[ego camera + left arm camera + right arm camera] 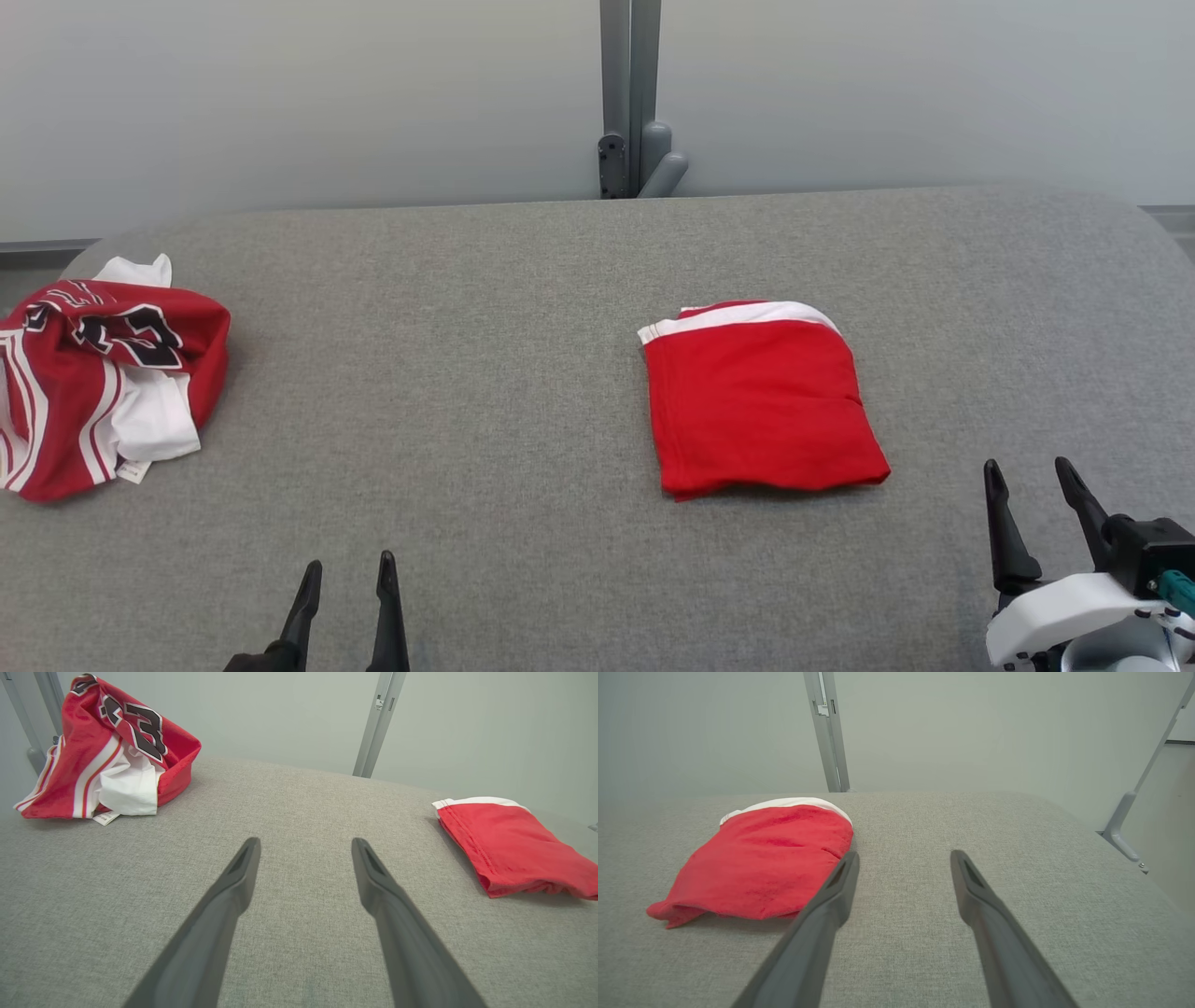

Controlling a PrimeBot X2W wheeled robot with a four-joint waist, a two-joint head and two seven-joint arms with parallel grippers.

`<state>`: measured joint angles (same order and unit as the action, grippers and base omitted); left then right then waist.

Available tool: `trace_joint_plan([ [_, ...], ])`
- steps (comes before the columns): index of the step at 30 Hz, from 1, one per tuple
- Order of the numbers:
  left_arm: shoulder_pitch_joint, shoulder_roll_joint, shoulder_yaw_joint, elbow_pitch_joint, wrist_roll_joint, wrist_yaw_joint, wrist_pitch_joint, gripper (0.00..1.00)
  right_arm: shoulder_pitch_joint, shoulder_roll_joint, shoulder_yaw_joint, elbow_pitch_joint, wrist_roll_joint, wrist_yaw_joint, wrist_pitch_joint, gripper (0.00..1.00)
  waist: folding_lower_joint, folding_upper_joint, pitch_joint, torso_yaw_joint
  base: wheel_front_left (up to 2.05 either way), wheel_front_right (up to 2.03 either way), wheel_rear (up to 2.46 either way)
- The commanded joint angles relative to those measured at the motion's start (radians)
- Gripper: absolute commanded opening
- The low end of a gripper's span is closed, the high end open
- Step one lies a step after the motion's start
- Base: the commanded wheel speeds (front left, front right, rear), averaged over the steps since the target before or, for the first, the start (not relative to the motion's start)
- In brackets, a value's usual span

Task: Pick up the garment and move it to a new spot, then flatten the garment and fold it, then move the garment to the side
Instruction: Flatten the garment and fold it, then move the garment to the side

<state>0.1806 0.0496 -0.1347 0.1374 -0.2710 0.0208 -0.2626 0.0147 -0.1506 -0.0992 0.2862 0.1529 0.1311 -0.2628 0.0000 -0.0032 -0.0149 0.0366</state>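
A red garment with a white band (761, 401) lies folded into a neat rectangle right of the table's middle; it also shows at the right of the left wrist view (511, 847) and at the left of the right wrist view (761, 861). My left gripper (347, 567) hovers open near the front edge, well left of it, with nothing between its fingers (243, 868). Off the garment's lower right corner my right gripper (1032, 476) stands open and empty too, its fingers (843, 877) beside the cloth without touching it.
A crumpled red, white and black jersey (98, 383) sits in a heap at the table's left edge (110, 751). The grey fabric table top (467, 392) stretches between the two cloths. A grey metal post (630, 98) stands behind the far edge.
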Motion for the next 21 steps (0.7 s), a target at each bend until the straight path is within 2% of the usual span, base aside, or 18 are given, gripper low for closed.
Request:
trace_joint_plan([
  [1, 0.01, 0.002, -0.003, 0.004, -0.005, -0.001, -0.003, 1.0, -0.013, 0.001, 0.001, 0.003, 0.009, -0.001, -0.003, 1.0, 0.0, 0.0032, 0.001, 0.006, 0.0, 0.0, 0.0],
  [4, 0.003, 0.002, -0.005, 0.003, -0.003, -0.002, -0.003, 1.0, -0.04, 0.006, 0.013, 0.03, 0.042, -0.001, -0.003, 1.0, 0.0, 0.0032, 0.011, 0.015, 0.0, 0.0, 0.0],
  [7, -0.003, 0.002, -0.008, 0.006, 0.008, -0.008, -0.003, 1.0, -0.12, 0.019, 0.049, 0.093, 0.154, -0.001, 0.016, 1.0, 0.0, 0.0032, 0.024, 0.022, 0.0, 0.0, 0.0],
  [11, -0.032, 0.002, -0.005, 0.005, 0.019, -0.017, -0.003, 1.0, -0.26, -0.003, 0.099, 0.168, 0.288, -0.001, 0.212, 1.0, 0.0, 0.0032, 0.062, 0.034, 0.0, 0.0, 0.0],
  [15, -0.06, 0.002, -0.016, 0.012, 0.024, -0.026, -0.003, 1.0, -0.386, -0.037, 0.122, 0.276, 0.283, -0.001, 0.403, 1.0, 0.0, 0.0032, 0.091, 0.066, 0.0, 0.0, 0.0],
  [17, -0.072, 0.002, -0.024, 0.014, 0.02, -0.024, -0.003, 1.0, -0.431, -0.038, 0.129, 0.335, 0.269, -0.001, 0.464, 1.0, 0.0, 0.0032, 0.101, 0.085, 0.0, 0.0, 0.0],
  [21, -0.088, 0.002, -0.045, 0.015, 0.008, -0.015, -0.003, 1.0, -0.501, -0.031, 0.127, 0.464, 0.279, -0.001, 0.519, 1.0, 0.0, 0.0032, 0.119, 0.128, 0.0, 0.0, 0.0],
])
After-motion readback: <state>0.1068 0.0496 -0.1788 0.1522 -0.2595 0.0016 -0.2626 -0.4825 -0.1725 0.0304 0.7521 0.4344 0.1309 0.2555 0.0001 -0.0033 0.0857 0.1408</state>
